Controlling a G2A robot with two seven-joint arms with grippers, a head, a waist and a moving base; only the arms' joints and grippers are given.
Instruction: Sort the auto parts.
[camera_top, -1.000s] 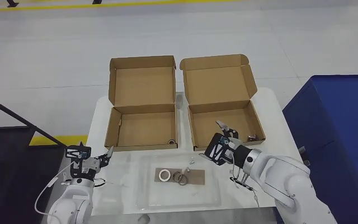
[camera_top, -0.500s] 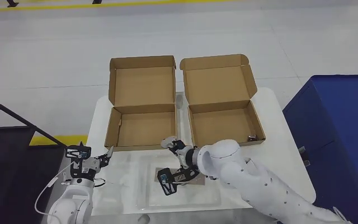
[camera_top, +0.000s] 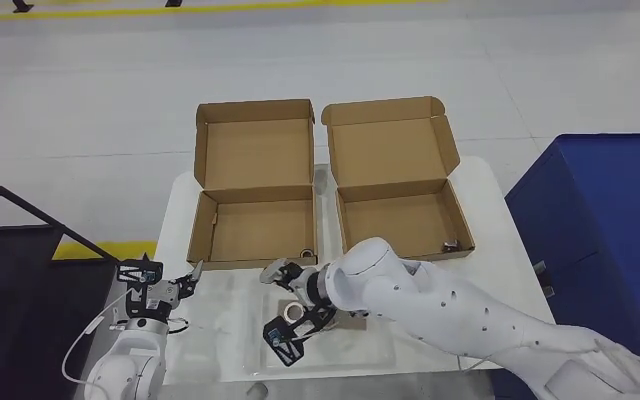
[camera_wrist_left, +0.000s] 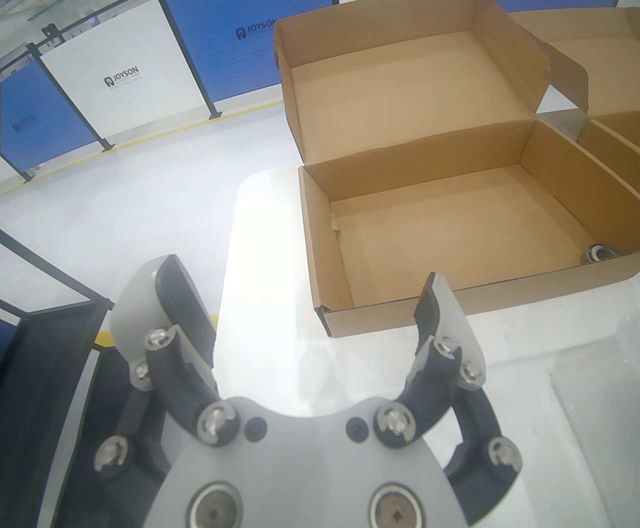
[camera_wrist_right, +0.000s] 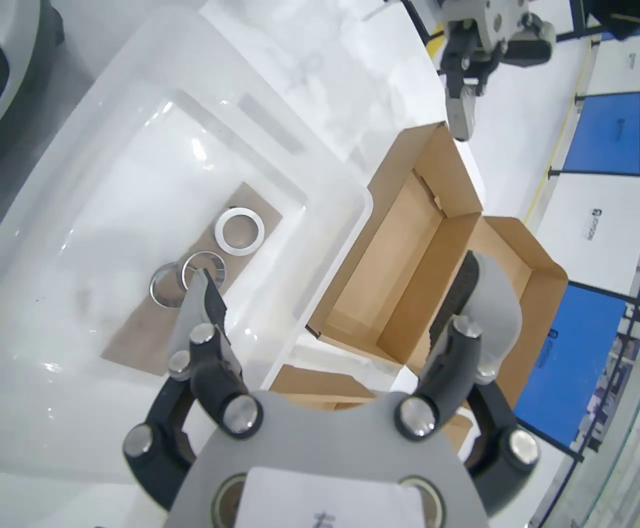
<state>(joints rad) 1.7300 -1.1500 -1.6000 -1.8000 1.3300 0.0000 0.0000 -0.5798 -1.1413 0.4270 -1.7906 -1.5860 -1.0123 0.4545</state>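
We've got the right pincer (camera_wrist_right: 335, 272) wide open and empty above the clear tray (camera_wrist_right: 125, 65), where a white ring (camera_wrist_right: 222, 235) and two touching metal rings (camera_wrist_right: 156, 292) lie on a cardboard pad (camera_wrist_right: 135, 340); the left pincer (camera_wrist_left: 302, 275) is wide open over the bench (camera_wrist_left: 260, 240) edge, and a bearing (camera_wrist_left: 597, 251) sits in the left box (camera_wrist_left: 450, 235).

White table (camera_top: 490, 200), rounded at the corners, standing on a pale grey floor (camera_top: 100, 100), and there's a blue cabinet (camera_top: 585, 200) just beside its right edge. Off the table's left corner, a short yellow floor marking (camera_top: 100, 249) shows on the ground. Over on the left wrist view, white and blue partition panels (camera_wrist_left: 120, 65) line up beyond the table, held on slanting black posts (camera_wrist_left: 189, 55) footed on the floor.
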